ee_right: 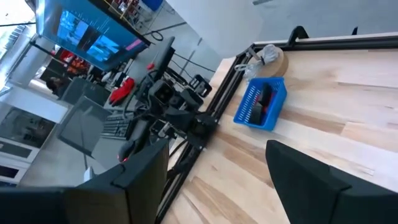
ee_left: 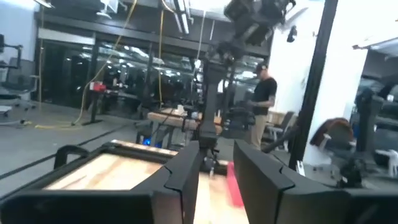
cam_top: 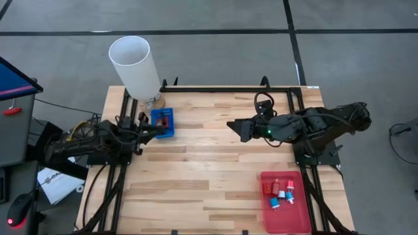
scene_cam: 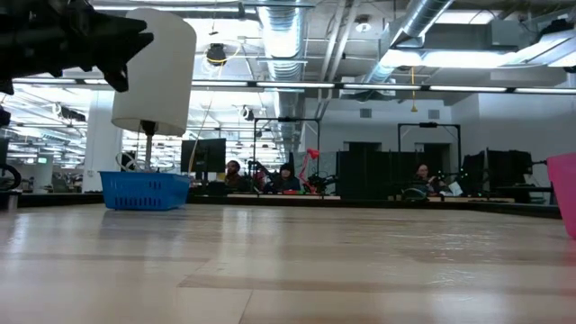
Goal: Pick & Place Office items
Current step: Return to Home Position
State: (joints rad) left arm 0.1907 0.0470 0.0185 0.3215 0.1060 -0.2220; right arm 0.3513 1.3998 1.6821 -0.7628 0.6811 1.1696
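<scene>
Several small office items (cam_top: 279,194), red, white and light blue, lie in the flat red tray (cam_top: 295,219) at the near right. A few more dark and red pieces (cam_top: 164,121) lie in the blue bin (cam_top: 171,132) at the far left. My left gripper (cam_top: 154,131) reaches in from the table's left edge and is moving high above the bin's near left part; it is open by a narrow gap (ee_left: 217,177) with nothing in it. My right gripper (cam_top: 235,127) hangs high over the table's middle, pointing left, open (ee_right: 217,174) and empty.
A tall white cylinder (cam_top: 134,64) stands on a round wooden base at the far left corner, right behind the bin (scene_cam: 144,190). The black frame rails (cam_top: 215,87) run along the table's edges. Bare wood lies between bin and tray (scene_cam: 567,193).
</scene>
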